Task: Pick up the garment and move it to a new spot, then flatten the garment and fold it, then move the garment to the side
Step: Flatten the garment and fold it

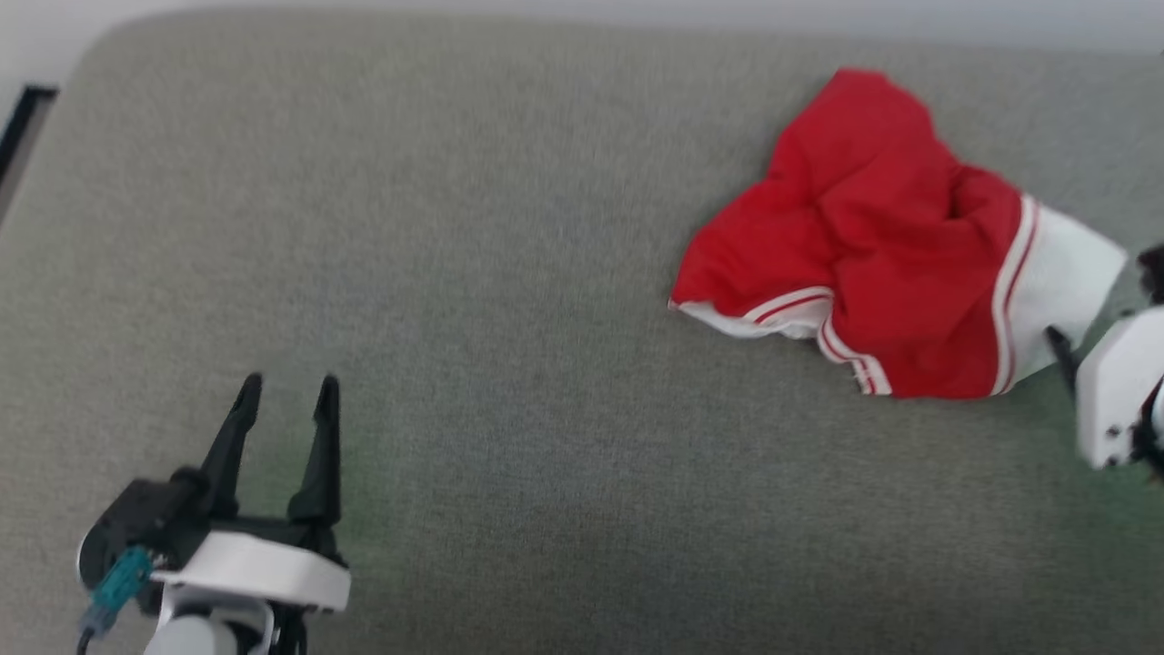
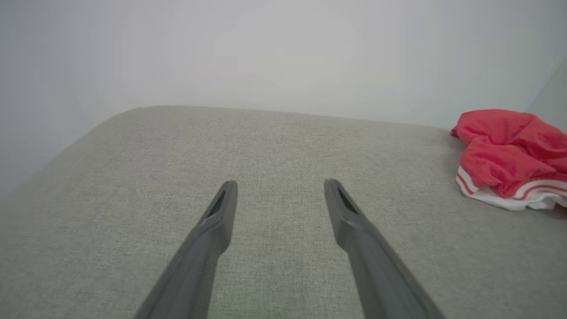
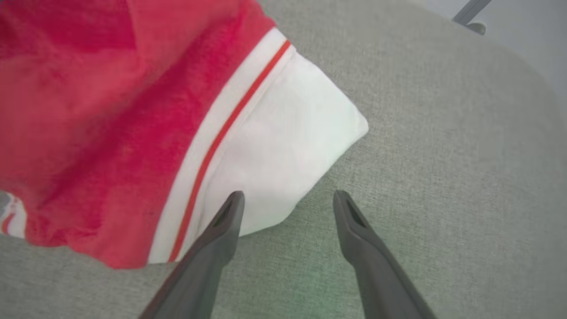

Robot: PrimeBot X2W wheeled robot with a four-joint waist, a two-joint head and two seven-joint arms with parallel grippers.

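The garment (image 1: 873, 246) lies crumpled at the right of a grey fabric surface (image 1: 509, 273), red with white panels and red-and-white striped trim. My right gripper (image 3: 288, 195) is open at the garment's white corner (image 3: 283, 159); one finger (image 3: 221, 230) overlaps that corner's edge and the other stands over bare fabric. Its white wrist housing (image 1: 1117, 387) shows at the head view's right edge. My left gripper (image 1: 289, 387) is open and empty at the lower left, far from the garment. In the left wrist view the left gripper (image 2: 280, 184) stands over bare fabric, with the garment (image 2: 509, 150) off to the right.
The surface has rounded far corners and meets a pale wall (image 2: 283, 53). A dark-framed object (image 1: 23, 127) sits beyond the left edge. A grey metal leg (image 3: 469, 13) shows past the surface's edge in the right wrist view.
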